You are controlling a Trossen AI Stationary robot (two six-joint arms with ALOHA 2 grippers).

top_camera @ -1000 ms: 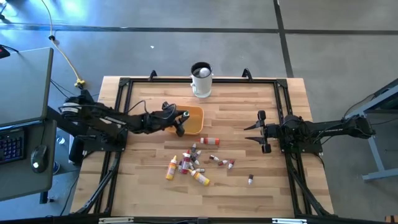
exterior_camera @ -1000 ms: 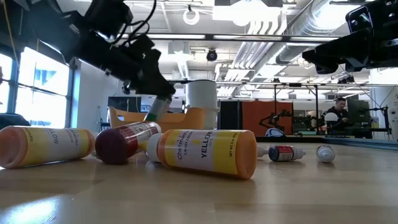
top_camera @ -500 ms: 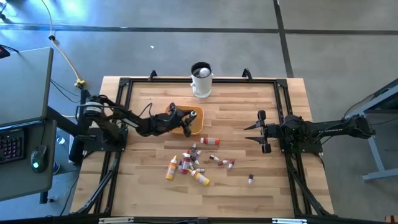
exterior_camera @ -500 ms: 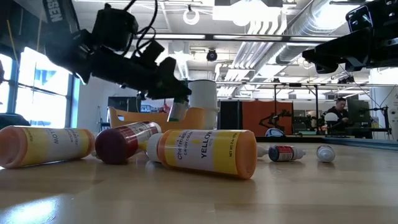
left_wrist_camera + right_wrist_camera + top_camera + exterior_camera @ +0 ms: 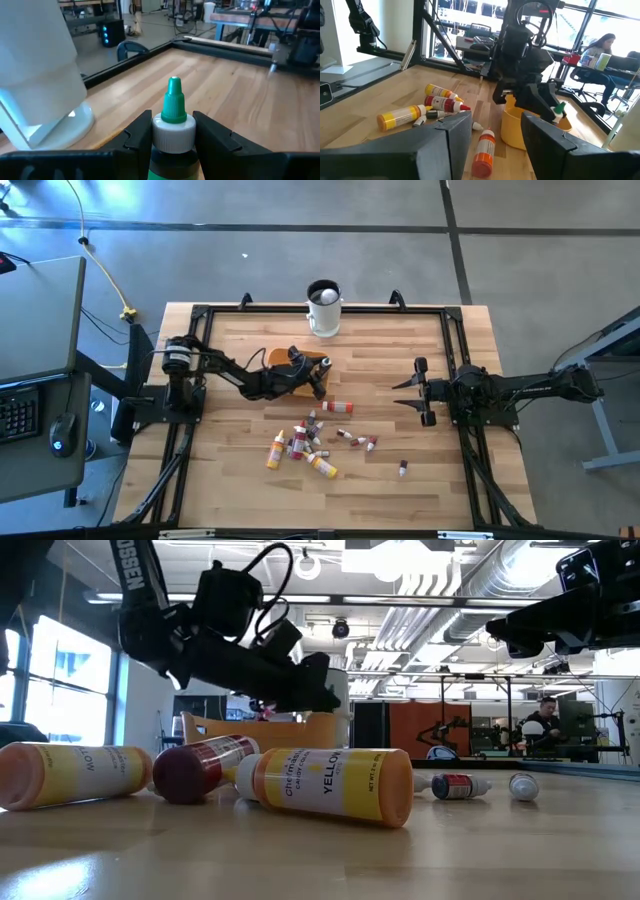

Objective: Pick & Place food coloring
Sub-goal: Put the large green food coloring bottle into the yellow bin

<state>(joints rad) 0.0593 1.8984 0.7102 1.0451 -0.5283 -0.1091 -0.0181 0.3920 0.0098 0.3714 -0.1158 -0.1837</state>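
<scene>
Reached farther across the orange bowl (image 5: 300,370) since a second ago: left gripper (image 5: 322,372), fingers (image 5: 137,135) clamped on a green-capped bottle (image 5: 173,117). Below it, loose bottles (image 5: 310,442) scattered on the table (image 5: 240,480). Well apart: right gripper (image 5: 418,391), parted, empty.

One camera is looking straight down on the whole table (image 5: 400,480), another is sitting low on its surface, very near the lying bottles (image 5: 330,785) and facing the room, and each wrist camera is looking forward past its own fingers, the right one showing the orange bowl (image 5: 517,125) area.
</scene>
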